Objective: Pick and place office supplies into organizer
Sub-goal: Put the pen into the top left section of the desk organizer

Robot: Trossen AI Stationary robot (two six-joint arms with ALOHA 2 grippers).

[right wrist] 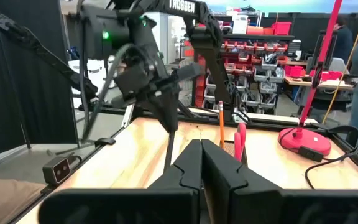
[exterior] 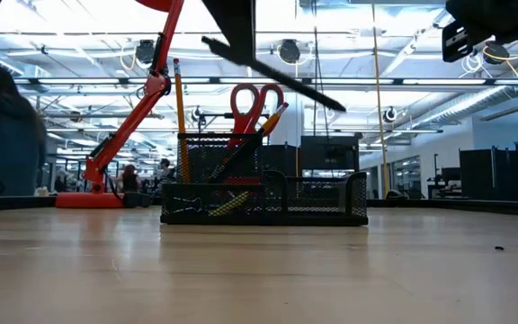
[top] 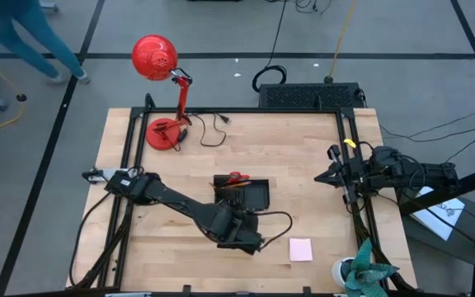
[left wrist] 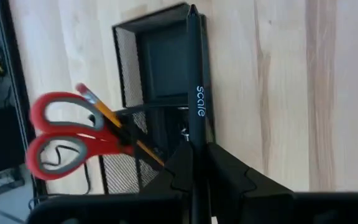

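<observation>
Mid-table on your pale wooden table [top: 320, 165] stands the black mesh organizer [top: 250, 195], red-handled scissors [left wrist: 67, 134] and an orange pencil [left wrist: 114, 121] upright inside, while your left end effector [left wrist: 197, 171] clamps a black pen [left wrist: 197, 87] printed "scale" above it.

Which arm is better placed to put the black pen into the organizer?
Left. Its pincer already holds the black pen directly above the organizer; the right pincer waits shut at the table's right edge.

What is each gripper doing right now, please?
Left gripper: shut on a black pen, above the organizer.
Right gripper: shut, holding nothing, at the table's right edge.
</observation>
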